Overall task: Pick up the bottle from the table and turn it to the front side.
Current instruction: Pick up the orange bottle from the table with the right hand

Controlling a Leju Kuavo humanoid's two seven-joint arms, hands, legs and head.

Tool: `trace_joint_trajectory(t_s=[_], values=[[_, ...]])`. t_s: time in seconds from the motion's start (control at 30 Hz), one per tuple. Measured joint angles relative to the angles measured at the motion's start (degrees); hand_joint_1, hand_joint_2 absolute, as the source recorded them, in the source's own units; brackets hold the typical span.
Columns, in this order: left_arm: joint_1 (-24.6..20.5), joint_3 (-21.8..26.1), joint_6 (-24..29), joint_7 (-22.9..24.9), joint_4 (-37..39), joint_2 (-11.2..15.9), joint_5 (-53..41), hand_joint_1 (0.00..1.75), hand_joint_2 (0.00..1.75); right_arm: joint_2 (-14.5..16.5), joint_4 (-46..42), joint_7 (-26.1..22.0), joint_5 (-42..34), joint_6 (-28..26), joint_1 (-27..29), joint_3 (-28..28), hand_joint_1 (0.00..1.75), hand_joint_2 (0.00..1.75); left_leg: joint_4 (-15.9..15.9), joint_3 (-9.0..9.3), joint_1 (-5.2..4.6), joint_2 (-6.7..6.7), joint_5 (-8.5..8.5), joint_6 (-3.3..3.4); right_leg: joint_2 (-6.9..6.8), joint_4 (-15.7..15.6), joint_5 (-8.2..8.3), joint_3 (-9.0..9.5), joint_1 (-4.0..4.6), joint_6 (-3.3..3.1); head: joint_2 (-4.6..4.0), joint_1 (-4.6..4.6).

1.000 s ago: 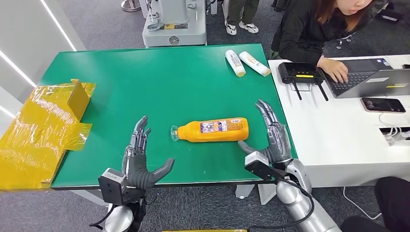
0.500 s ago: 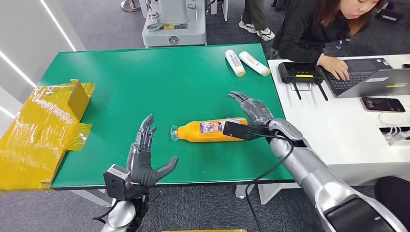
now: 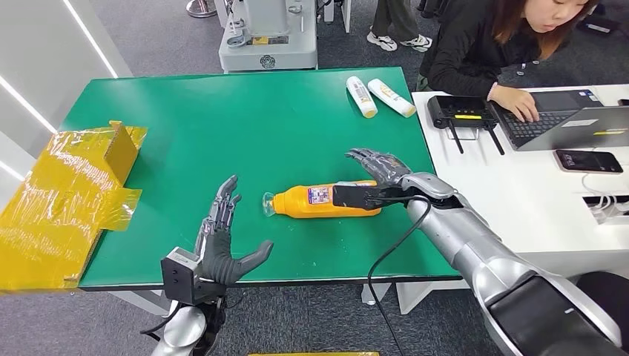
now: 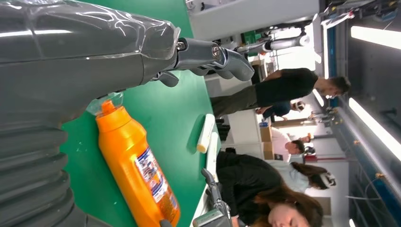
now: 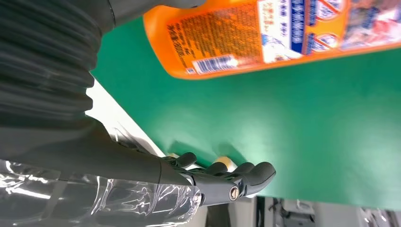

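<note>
This is a robotics lab or test workspace: a green desk (image 3: 222, 119) stands on grey carpet, beside a white desk (image 3: 519, 222) where a person (image 3: 482, 44) types on a laptop (image 3: 571, 122) next to a router (image 3: 460, 111), with machine bases (image 3: 267, 37) behind.

orange bottle (image 5: 265, 35) lying on green table (image 5: 283, 118) | right hand (image 5: 222, 182) fingers spread, empty
</note>
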Motion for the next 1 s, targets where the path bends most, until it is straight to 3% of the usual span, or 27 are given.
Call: trace_joint_trajectory(t_s=[0.3, 0.5, 0.73, 1.0], values=[[-0.12, -0.6, -0.11, 0.36, -0.01, 0.35, -0.05, 0.0, 1.75, -0.13, 2.84, 1.68, -0.08, 4.08, -0.9, 1.94, 0.0, 1.75, 0.01, 0.03, 0.0, 0.0, 0.0, 0.0, 0.0, 0.0, 0.0, 0.0, 0.0, 0.0, -0.01, -0.01], [-0.18, -0.9, 0.28, 0.18, 0.02, 0.92, 0.39, 0.0, 1.75, -0.87, 4.56, -0.35, -0.46, 4.84, -0.67, 2.95, 0.0, 1.75, 0.01, 0.03, 0.0, 0.02, 0.0, 0.0, 0.02, 0.0, 0.0, -0.01, 0.0, 0.0, -0.01, -0.01], [-0.36, -1.19, 3.18, -1.39, 0.07, 1.46, -2.48, 0.0, 1.75, -1.26, 4.73, -6.23, -1.15, -1.04, 1.97, 3.81, 0.0, 1.75, 0.01, 0.04, 0.01, 0.01, 0.0, 0.0, 0.02, 0.0, 0.0, -0.01, 0.01, 0.0, 0.0, -0.01], [-0.95, -1.85, 5.55, -1.93, 0.24, 1.58, -6.41, 0.0, 1.75, -1.27, 4.53, -7.2, 1.31, -4.68, 3.48, 5.26, 0.0, 1.75, 0.01, 0.04, 0.0, 0.03, 0.0, 0.0, 0.03, 0.0, 0.0, 0.0, 0.0, 0.0, 0.01, -0.02]])
